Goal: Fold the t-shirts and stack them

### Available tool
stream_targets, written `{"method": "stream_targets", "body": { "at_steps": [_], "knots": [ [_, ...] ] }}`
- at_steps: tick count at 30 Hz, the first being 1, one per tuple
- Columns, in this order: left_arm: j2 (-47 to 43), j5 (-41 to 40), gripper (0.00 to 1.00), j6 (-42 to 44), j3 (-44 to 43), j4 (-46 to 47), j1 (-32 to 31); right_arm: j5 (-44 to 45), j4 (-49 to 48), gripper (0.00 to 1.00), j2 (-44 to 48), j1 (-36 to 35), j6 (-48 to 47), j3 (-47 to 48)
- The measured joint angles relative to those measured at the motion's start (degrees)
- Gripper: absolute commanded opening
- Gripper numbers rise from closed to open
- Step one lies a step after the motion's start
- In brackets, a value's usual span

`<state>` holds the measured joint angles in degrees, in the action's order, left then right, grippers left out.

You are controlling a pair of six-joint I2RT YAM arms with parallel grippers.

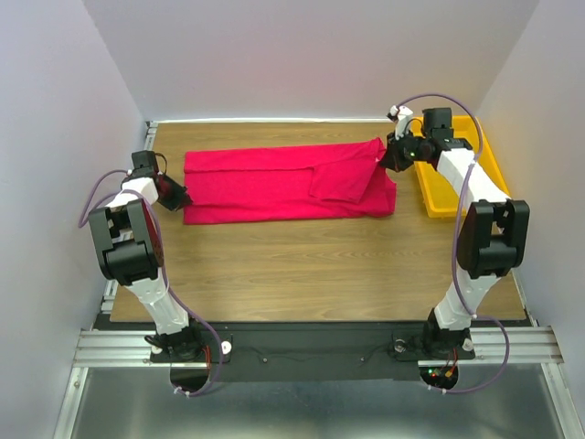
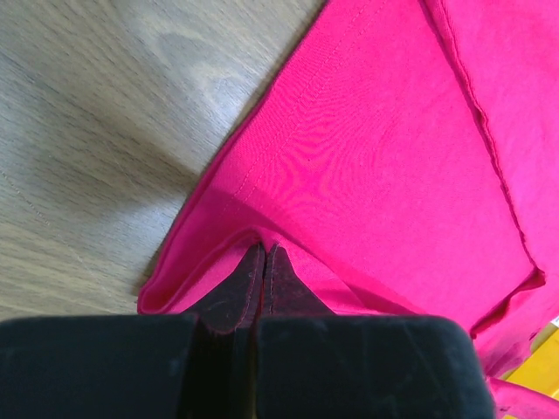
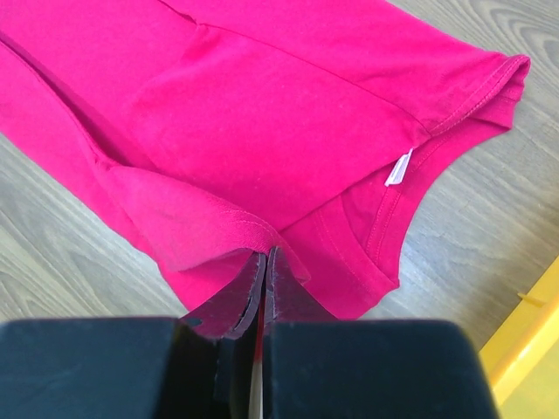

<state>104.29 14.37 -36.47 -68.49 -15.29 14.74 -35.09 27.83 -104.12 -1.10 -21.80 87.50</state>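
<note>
- The t-shirt [image 1: 283,183] lies on the far half of the counter [image 1: 311,274], folded lengthwise into a long crimson-pink band that runs from left to right.
- A sleeve [image 1: 343,178] is turned in over the top layer, towards the band's right end.
- The left tool [image 1: 178,197] is at the left end of the band, at its near corner. In the left wrist view its two fingers [image 2: 249,284] are pressed together with a ridge of the cloth's edge pinched between the tips.
- The cloth around that pinch is raised into a small fold, while the rest of this end lies flat on the wood.
- The right tool [image 1: 384,151] is at the right end, at the far corner. In the right wrist view its fingers are likewise closed, nipping a doubled hem that lifts off the counter as a small peak.
- Just beyond that grip the neckline shows as a curved, stitched opening, with the small white neck label [image 3: 399,168] at its edge.
- The yellow tray [image 1: 439,197] stands at the far right of the counter, just beside the shirt's right end but with a strip of bare wood between them. The right arm reaches over it.
</note>
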Motion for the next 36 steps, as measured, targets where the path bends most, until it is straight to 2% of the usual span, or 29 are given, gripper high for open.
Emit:
{"method": "stream_targets", "body": {
  "at_steps": [19,36],
  "knots": [
    [1.95,-0.07,0.00,0.02,-1.16,0.07,0.00,-0.09,-0.07,0.01,-5.35,0.00,2.38,4.39],
    [2.91,0.44,0.00,0.17,-3.54,-0.15,-0.02,0.31,-0.07,0.01,-6.14,0.00,3.61,5.68]
  ]
}}
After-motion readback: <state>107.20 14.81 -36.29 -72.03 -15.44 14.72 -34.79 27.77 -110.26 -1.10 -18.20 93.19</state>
